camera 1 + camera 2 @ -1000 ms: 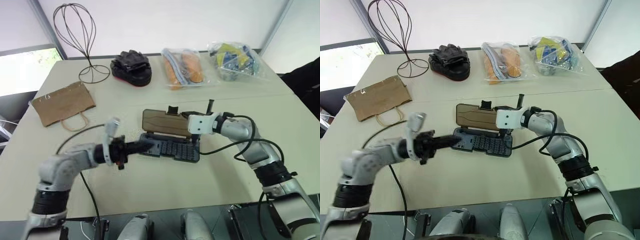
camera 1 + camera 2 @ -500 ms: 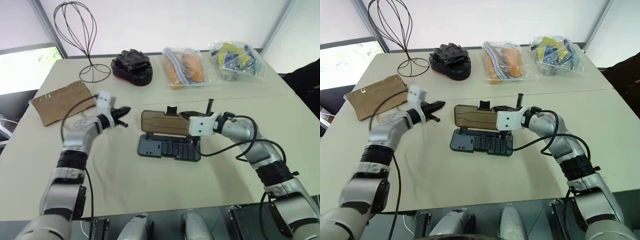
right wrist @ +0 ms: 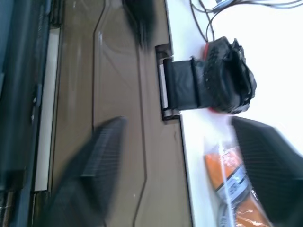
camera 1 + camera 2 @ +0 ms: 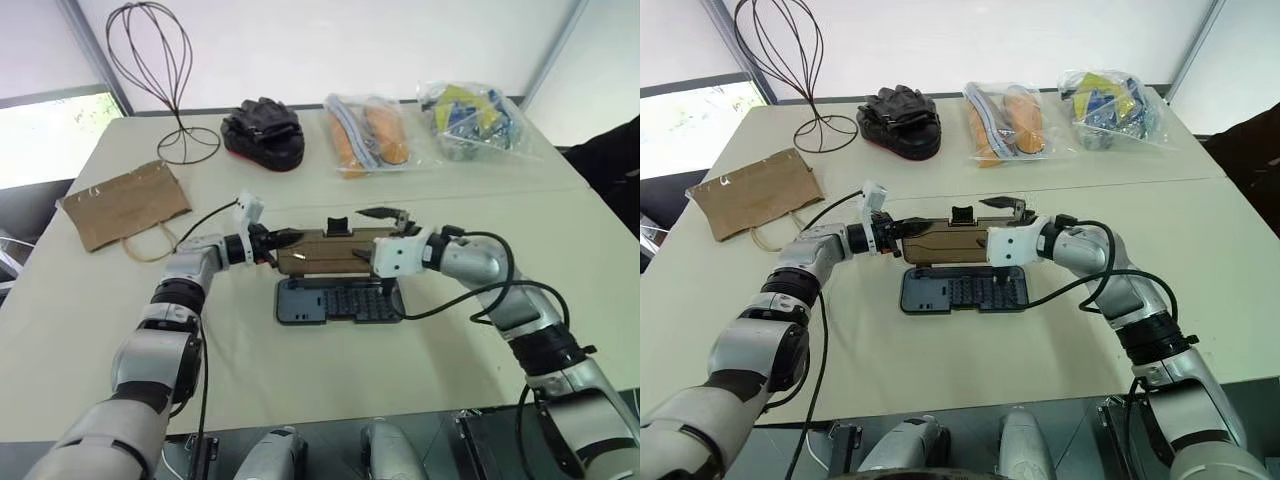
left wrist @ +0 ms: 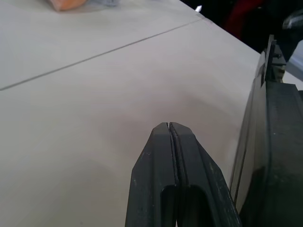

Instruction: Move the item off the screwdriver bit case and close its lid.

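Lid half-raised between two grippers, long axis running left to right.

Clenched left gripper (image 4: pixel 283 239) touches the lid's (image 4: pixel 330 251) left end; released right gripper (image 4: pixel 385 232) straddles its right end; the tray of the case (image 4: pixel 338 301) is nearer; paper bag (image 4: pixel 125 206) far left on the bench (image 4: pixel 300 380).

The scene is evenly and brightly lit; the window (image 4: pixel 60 135) at the left edge is overexposed. Soft shadows are cast on the table (image 4: pixel 330 380). The right gripper's fingers (image 3: pixel 90 175) are blurred in the right wrist view.

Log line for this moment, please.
bag: off case, table left | lid: raised, not shut | left end effector: shut, at lid's left end | right end effector: open, at lid's right end
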Robot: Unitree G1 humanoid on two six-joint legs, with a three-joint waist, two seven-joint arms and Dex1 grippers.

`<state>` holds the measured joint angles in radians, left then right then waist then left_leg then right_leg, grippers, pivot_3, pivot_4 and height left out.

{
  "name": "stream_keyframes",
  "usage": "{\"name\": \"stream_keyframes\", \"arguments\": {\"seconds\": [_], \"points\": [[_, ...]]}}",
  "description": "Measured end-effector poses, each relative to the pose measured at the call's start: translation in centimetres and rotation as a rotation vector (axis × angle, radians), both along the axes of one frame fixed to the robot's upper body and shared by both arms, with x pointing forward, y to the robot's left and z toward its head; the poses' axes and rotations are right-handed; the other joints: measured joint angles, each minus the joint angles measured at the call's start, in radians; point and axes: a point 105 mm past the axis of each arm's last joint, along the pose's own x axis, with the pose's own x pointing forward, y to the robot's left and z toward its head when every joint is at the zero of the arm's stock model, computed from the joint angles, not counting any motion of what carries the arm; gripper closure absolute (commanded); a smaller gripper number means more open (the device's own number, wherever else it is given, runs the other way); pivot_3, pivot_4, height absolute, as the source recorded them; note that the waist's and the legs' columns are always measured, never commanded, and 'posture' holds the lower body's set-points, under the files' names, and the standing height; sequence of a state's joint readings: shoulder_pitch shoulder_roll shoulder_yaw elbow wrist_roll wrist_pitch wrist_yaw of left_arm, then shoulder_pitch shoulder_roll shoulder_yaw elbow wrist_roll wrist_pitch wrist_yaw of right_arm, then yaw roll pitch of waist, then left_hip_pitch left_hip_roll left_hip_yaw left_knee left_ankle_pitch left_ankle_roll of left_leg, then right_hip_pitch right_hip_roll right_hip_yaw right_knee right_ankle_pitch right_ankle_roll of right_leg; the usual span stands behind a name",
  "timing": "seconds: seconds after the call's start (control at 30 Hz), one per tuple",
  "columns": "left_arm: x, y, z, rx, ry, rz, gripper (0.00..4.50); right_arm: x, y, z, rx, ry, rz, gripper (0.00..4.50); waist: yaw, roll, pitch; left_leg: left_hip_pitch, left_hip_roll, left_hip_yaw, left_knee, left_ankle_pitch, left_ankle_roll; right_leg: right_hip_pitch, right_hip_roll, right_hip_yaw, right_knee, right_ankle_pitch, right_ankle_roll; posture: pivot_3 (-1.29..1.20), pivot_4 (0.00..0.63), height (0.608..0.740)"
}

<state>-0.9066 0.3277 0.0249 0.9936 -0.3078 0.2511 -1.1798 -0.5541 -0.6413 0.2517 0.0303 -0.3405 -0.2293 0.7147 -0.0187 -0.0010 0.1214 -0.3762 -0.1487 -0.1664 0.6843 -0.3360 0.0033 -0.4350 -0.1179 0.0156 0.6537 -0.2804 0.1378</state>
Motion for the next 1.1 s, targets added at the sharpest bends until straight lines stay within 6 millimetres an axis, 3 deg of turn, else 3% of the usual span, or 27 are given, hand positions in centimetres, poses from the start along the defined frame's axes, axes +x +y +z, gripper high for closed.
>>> {"name": "stream_keyframes", "arguments": {"seconds": [0.13,0.3,0.43,0.5,0.57,0.63,0.67,0.73,0.8,0.83,0.9,1.07,1.1], "points": [[-0.5,0.4,0.1,0.000,0.012,-0.037,4.50,-0.8,-3.1,2.1,0.076,0.105,-0.145,0.02,0.005,0.000,0.000,-0.003,0.000,-0.001,0.001,0.000,0.000,-0.001,0.000,0.000,0.000,0.000,0.000,0.00,0.150,0.740],[-1.9,0.4,1.5,-0.008,0.003,-0.137,4.50,-3.9,-6.9,6.2,0.400,0.376,-0.277,0.02,0.006,0.000,0.001,-0.006,0.001,-0.003,0.002,0.000,0.000,-0.002,-0.002,0.001,0.000,0.000,0.000,0.00,0.150,0.740],[-6.5,-0.5,2.2,0.078,-0.021,-0.387,4.50,-6.2,-6.9,7.6,0.530,0.501,-0.254,0.02,-0.002,0.000,0.001,-0.005,0.002,-0.001,0.000,0.000,0.001,-0.002,-0.002,0.002,0.000,0.000,0.000,0.00,0.150,0.740],[-9.2,-1.6,1.2,0.150,-0.021,-0.530,4.50,-6.6,-6.2,7.7,0.541,0.533,-0.229,0.02,0.003,0.000,0.001,-0.004,0.002,-0.001,0.001,0.000,0.001,-0.001,-0.001,0.003,-0.001,0.000,0.000,0.00,0.150,0.740],[-10.9,-1.4,-0.6,0.244,-0.016,-0.610,4.50,-6.7,-5.8,7.8,0.549,0.546,-0.220,0.02,0.005,0.001,0.001,-0.002,0.002,0.000,0.000,0.000,0.001,0.000,-0.001,0.003,-0.002,0.000,0.000,0.00,0.150,0.740],[-9.7,-1.0,-1.1,0.257,-0.018,-0.535,4.50,-6.8,-5.3,7.2,0.532,0.578,-0.216,0.02,0.015,0.000,0.002,-0.002,0.002,-0.001,0.002,0.000,0.001,0.002,-0.001,0.002,-0.002,0.000,0.000,0.00,0.150,0.740],[-8.2,-1.0,-0.3,0.237,-0.034,-0.467,4.50,-7.1,-4.8,6.8,0.514,0.597,-0.202,0.02,0.026,-0.002,0.003,-0.002,0.002,-0.001,0.004,0.000,0.001,0.002,-0.001,0.002,-0.002,0.000,0.000,0.00,0.150,0.740],[-5.0,-1.0,3.3,0.150,-0.111,-0.325,4.50,-8.0,-3.2,5.1,0.465,0.668,-0.157,0.02,0.037,-0.004,0.004,-0.009,0.002,-0.005,0.010,0.000,0.001,0.000,0.000,0.000,-0.001,0.000,0.000,0.00,0.150,0.740],[-2.4,-0.5,7.7,0.080,-0.225,-0.205,4.50,-9.7,-1.3,2.4,0.409,0.790,-0.096,0.55,0.035,-0.005,0.004,-0.014,0.000,-0.005,0.014,-0.001,0.002,-0.003,-0.001,0.000,0.001,0.000,0.000,0.00,0.150,0.740],[-1.7,-0.5,9.0,0.072,-0.273,-0.174,4.50,-10.4,-0.4,1.1,0.392,0.850,-0.065,0.86,0.031,-0.005,0.004,-0.014,-0.001,-0.004,0.014,-0.001,0.003,-0.003,-0.002,0.000,0.001,0.000,0.000,0.00,0.150,0.740],[-0.7,-1.6,9.4,0.094,-0.323,-0.152,4.50,-11.7,1.1,-1.0,0.352,0.938,-0.013,1.85,0.030,-0.005,0.004,-0.013,-0.003,-0.002,0.015,-0.002,0.004,-0.003,-0.005,0.000,0.002,0.000,0.000,0.00,0.150,0.740],[-0.2,-4.7,1.4,0.356,-0.250,-0.239,4.50,-12.6,2.7,-3.9,0.281,0.990,0.060,4.47,0.029,-0.009,0.006,-0.014,-0.005,-0.001,0.017,-0.002,0.004,-0.003,-0.004,-0.002,0.001,0.000,0.000,0.00,0.150,0.740],[-0.4,-5.0,0.4,0.390,-0.233,-0.262,4.50,-12.5,2.7,-4.3,0.273,0.992,0.055,4.47,0.029,-0.010,0.007,-0.014,-0.005,-0.001,0.017,-0.002,0.004,-0.003,-0.004,-0.002,0.002,0.000,0.000,0.00,0.150,0.740]]}}
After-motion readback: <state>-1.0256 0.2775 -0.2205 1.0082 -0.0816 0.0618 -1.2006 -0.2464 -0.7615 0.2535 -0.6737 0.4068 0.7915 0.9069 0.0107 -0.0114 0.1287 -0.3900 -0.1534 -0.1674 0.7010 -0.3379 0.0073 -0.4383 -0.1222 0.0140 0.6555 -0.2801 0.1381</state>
